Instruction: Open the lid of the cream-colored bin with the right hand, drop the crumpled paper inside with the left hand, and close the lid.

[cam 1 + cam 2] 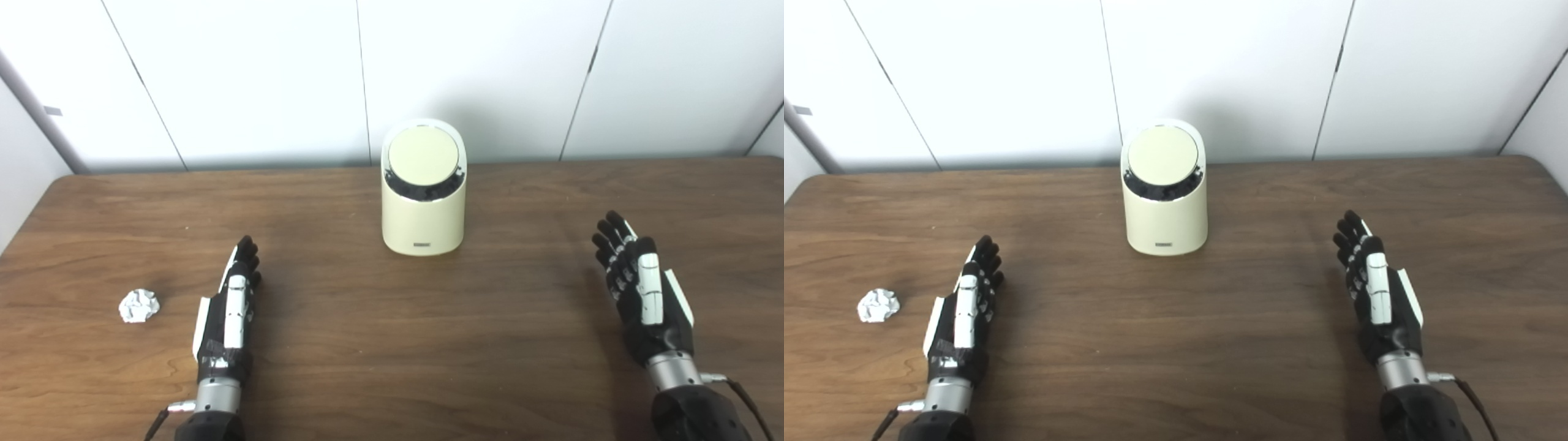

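Note:
The cream-colored bin (422, 214) stands upright at the table's middle back, its round lid (423, 155) down and tilted toward me. A ball of crumpled white paper (139, 305) lies on the table at the left. My left hand (229, 300) rests open just right of the paper, fingers straight and pointing away, holding nothing. Well to the right of the bin, my right hand (640, 288) is also open and holds nothing. Both hands are apart from the bin.
The brown wooden table (392, 343) runs back to a white panelled wall (490, 73) right behind the bin. Its left edge shows near the paper.

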Controlling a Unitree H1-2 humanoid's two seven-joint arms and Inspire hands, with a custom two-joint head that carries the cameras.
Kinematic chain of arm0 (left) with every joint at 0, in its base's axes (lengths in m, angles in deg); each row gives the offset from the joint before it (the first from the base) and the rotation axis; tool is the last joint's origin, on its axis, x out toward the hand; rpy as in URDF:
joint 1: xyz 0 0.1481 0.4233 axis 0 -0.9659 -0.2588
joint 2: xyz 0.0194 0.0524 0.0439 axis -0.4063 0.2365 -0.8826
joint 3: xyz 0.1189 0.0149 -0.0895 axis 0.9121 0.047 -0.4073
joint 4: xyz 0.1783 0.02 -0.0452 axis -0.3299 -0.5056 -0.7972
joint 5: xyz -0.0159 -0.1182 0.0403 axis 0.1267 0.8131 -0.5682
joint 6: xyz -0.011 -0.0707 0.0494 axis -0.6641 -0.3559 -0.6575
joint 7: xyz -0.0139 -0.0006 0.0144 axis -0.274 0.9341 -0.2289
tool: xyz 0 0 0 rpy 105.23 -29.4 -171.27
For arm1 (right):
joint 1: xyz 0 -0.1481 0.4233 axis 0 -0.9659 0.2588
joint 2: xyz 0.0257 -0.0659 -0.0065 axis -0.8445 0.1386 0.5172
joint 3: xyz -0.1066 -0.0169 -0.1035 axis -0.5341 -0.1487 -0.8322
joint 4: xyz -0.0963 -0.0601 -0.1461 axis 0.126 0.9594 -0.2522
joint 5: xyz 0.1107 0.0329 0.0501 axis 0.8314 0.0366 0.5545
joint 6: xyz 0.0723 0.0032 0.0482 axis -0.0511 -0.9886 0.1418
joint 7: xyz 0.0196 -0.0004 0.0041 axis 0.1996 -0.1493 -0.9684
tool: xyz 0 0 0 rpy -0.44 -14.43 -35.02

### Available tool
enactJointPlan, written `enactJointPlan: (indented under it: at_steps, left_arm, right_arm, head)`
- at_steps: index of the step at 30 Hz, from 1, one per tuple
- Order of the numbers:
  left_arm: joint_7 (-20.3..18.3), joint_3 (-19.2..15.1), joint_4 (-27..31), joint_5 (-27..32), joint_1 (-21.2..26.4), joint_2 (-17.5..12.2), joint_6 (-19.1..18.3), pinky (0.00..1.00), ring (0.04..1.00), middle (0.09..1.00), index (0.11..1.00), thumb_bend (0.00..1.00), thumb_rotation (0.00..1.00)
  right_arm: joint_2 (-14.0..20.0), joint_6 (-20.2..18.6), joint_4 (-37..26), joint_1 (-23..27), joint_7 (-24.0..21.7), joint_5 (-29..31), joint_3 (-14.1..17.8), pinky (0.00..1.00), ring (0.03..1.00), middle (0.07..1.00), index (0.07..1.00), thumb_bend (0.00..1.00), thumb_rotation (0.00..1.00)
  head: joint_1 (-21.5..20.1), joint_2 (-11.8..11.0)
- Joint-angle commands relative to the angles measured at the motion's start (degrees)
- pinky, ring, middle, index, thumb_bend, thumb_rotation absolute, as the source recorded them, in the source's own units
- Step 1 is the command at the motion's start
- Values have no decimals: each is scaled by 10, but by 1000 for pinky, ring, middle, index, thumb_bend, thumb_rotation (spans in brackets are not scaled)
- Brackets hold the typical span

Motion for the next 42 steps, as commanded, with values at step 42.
enactJointPlan:
  at_steps: [42]
  left_arm:
    - [8, 7, 23, -20, -20, 7, 14, 1000, 999, 972, 980, 400, 956]
  right_arm:
    - [17, -26, -36, 85, 1, -8, -16, 996, 975, 968, 932, 613, 983]
  head:
    - [8, -15]
